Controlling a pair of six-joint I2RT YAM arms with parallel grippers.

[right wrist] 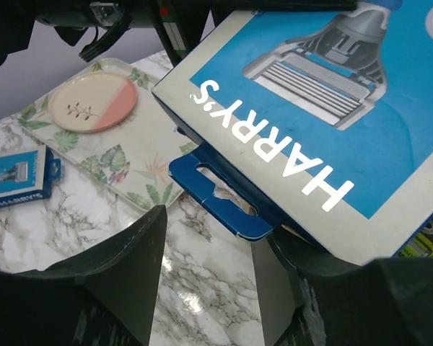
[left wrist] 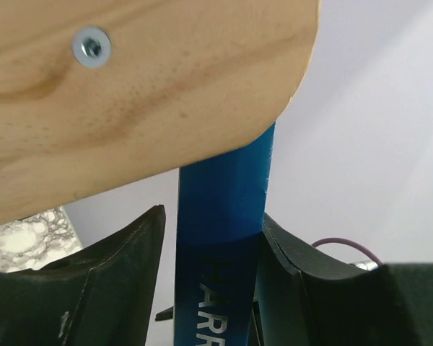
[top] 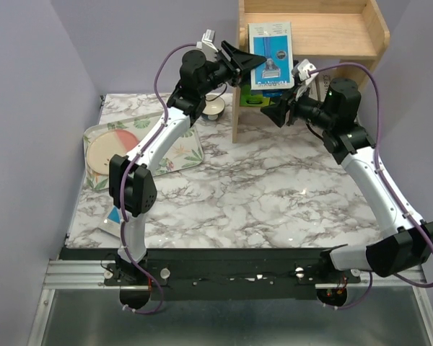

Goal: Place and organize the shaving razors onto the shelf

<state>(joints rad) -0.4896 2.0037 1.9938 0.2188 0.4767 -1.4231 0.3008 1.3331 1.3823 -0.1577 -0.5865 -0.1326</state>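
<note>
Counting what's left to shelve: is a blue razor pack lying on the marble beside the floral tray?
Yes, a blue razor pack lies on the marble beside the floral tray.

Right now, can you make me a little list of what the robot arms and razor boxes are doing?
Left gripper: opening around blue-and-white razor pack
Pack position: raised, at the front of the shelf
Right gripper: open, at the pack's lower end
Second blue pack: flat on the table
Plate: on the floral tray
</note>
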